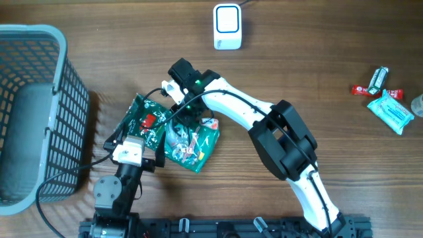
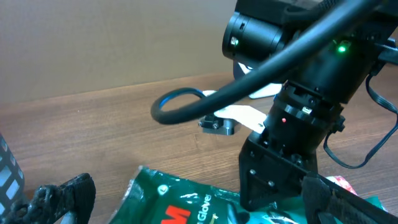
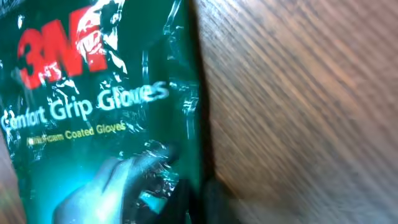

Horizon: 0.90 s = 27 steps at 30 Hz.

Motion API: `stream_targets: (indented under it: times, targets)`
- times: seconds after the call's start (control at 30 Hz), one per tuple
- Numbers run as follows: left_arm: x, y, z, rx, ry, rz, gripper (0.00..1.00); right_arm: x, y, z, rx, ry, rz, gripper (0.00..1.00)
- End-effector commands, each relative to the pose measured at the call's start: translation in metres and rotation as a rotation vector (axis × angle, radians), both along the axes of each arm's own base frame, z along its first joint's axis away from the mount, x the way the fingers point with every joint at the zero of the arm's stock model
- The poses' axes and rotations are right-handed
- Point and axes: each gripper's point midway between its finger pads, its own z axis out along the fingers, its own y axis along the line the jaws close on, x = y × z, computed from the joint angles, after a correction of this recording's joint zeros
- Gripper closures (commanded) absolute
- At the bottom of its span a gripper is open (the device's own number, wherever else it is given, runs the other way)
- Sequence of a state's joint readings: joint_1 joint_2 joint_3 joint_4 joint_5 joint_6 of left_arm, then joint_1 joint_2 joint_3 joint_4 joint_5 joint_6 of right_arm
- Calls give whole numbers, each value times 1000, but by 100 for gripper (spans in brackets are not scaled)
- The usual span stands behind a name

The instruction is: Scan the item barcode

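Right, the glove packet (image 1: 165,135) lies flat on the bench (image 1: 317,59) in front of my two bases, green printed face up. Its long axis runs on a slant from the side near the basket (image 1: 63,79) toward my right arm's base. My right pincer (image 1: 180,118) stands straight down on the packet's far right edge, jaws closed. In the wrist view the film fills the frame right up to that edge, so I judge the closure is on the packet itself, though the pads are hidden from me. My left pincer (image 2: 199,214) hangs wide open and empty, just beside the packet's near corner on the basket side. The coming move turns on the white scanner (image 1: 227,26), which sits well apart from the packet, farther from me and a little to my right, with bare wood between. The right arm is on the packet and on the scanner's side, so the lift and carry look like its work. I see no barcode on the upward face; it is likely underneath, which would mean turning the packet.
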<state>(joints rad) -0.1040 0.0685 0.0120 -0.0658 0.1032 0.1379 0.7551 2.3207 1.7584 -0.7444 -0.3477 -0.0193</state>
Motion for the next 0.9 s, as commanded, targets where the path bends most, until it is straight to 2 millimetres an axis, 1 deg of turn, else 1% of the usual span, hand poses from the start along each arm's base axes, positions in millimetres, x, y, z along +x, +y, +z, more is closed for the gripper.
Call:
stream_targets:
  times: [0.0, 0.07, 0.1, 0.17, 0.23, 0.27, 0.33, 0.37, 0.4, 0.43, 0.47, 0.5, 0.53, 0.57, 0.63, 0.7, 0.77, 0.87]
  targets:
    - [-1, -3, -2, 11, 1, -18, 0, 5, -9, -18, -53, 41, -75, 96]
    - [-1, -3, -2, 11, 1, -18, 0, 25, -19, -3, -98, 14, -209, 96]
    - [-1, -3, -2, 11, 1, -18, 0, 36, -26, 12, -106, 3, -277, 96]
    - [-1, -3, -2, 11, 1, -18, 0, 56, -42, 53, -83, -2, -406, 96]
    - [-1, -3, -2, 11, 1, -18, 0, 70, -63, 92, -50, 7, -534, 96]
    - [-1, -3, -2, 11, 1, -18, 1, 78, -87, 118, -33, 8, -627, 96]
    - [-1, -3, -2, 11, 1, -18, 0, 80, -117, 139, -44, 25, -732, 96]
    - [-1, -3, -2, 11, 1, -18, 0, 79, -137, 149, -59, 39, -775, 96]
    - [-1, -3, -2, 11, 1, -18, 0, 77, -148, 153, -71, 50, -795, 96]
    - [-1, -3, -2, 11, 1, -18, 0, 75, -162, 156, -89, 67, -819, 95]
    - [-1, -3, -2, 11, 1, -18, 0, 69, -183, 156, -129, 106, -853, 96]
    - [-1, -3, -2, 11, 1, -18, 0, 63, -197, 153, -166, 140, -875, 96]
    - [-1, -3, -2, 11, 1, -18, 0, 60, -206, 150, -188, 159, -883, 96]
    - [-1, -3, -2, 11, 1, -18, 0, 56, -218, 142, -230, 175, -902, 96]
    - [-1, -3, -2, 11, 1, -18, 0, 48, -233, 129, -304, 186, -919, 96]
    - [-1, -3, -2, 11, 1, -18, 0, 39, -245, 114, -375, 195, -923, 96]
    - [-1, -3, -2, 11, 1, -18, 0, 33, -252, 98, -419, 197, -925, 96]
    - [-1, -3, -2, 11, 1, -18, 0, 28, -257, 79, -442, 202, -926, 95]
